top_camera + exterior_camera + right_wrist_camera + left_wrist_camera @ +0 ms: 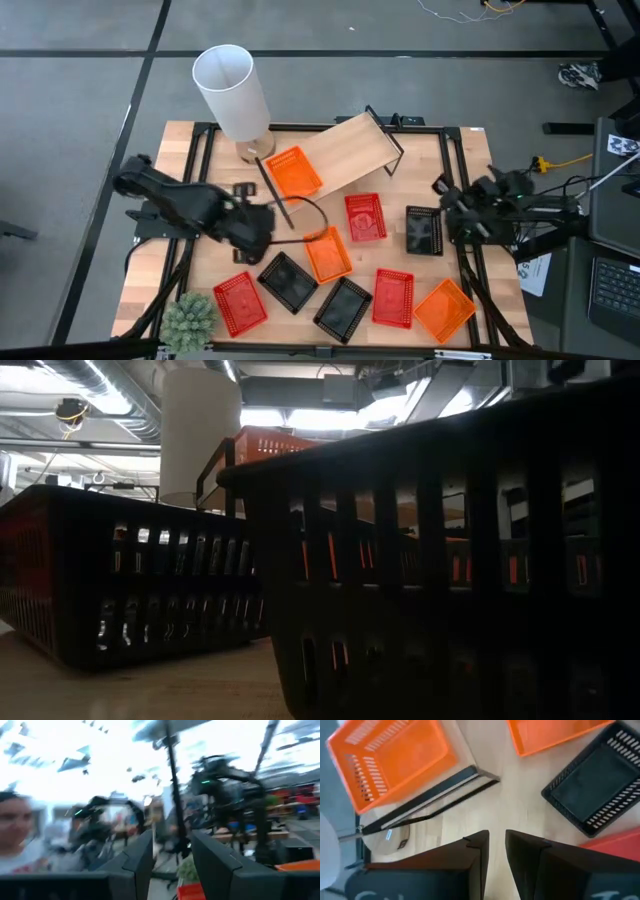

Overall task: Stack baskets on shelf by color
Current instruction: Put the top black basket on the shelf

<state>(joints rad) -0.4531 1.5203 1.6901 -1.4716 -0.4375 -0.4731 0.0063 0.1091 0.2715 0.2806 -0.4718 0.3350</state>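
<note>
Only the right wrist view shows a person's face; both claws (pixel 497 865) (pixel 172 865) spread, empty.

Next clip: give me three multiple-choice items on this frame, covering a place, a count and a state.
1. Where is the green spiky plastic plant? A on the shelf; B high view's lower-left corner of the wooden table; C in a basket.
2. How many red plastic mesh baskets? A two; B three; C five.
3. The left gripper has jaws: A open, empty; B shut on a basket; C hidden.
B, it stands there; B, three lie on the table; A, bare wood shows between them.
</note>
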